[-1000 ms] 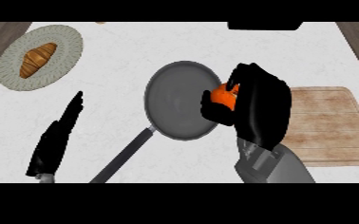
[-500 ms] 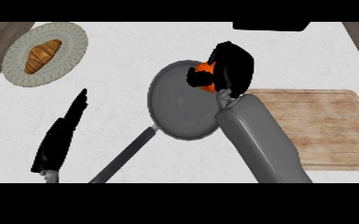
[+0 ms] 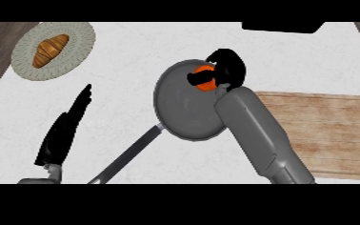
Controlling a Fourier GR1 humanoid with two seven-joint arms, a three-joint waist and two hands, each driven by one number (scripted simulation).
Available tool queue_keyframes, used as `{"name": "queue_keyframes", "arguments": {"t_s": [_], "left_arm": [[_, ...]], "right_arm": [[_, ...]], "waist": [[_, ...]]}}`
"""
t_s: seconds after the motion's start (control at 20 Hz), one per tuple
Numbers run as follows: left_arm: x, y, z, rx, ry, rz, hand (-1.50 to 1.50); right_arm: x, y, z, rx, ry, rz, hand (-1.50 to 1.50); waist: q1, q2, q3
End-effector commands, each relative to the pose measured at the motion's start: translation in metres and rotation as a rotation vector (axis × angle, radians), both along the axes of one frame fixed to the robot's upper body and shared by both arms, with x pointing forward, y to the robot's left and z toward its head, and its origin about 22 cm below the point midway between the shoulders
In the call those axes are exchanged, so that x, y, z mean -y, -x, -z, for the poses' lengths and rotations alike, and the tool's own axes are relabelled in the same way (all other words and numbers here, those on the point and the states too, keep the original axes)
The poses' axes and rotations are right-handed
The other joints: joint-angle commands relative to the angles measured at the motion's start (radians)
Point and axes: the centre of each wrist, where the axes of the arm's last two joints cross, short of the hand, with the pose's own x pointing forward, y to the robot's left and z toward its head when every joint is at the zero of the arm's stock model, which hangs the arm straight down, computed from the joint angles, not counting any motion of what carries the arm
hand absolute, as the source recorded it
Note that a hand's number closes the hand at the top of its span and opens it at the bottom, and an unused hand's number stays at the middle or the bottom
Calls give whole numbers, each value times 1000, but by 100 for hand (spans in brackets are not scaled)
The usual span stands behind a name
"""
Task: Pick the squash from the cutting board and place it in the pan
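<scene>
Here the right hand point(image 3: 226, 66) grips the squash point(image 3: 205, 71) over the pan point(image 3: 184, 102).

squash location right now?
Head view, right of centre: the squash sits in the right hand, over the upper right rim of the pan, left of the cutting board.

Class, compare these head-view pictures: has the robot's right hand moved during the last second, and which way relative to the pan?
Yes. The right hand, curled round the squash, has moved from the pan's right edge, up and inward over its upper rim.
</scene>
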Motion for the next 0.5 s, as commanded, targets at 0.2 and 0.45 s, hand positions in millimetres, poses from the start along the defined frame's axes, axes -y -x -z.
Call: {"name": "queue_keyframes", "arguments": {"t_s": [0.2,0.45], "left_arm": [[14,-2,2,-13,24,-5,0],[-1,-1,-10,4,4,22,0]], "right_arm": [[6,-5,16,221,-267,105,-150],[-1,-14,2,455,-296,233,-150]], "waist": [[7,0,1],[10,-6,0]]}}
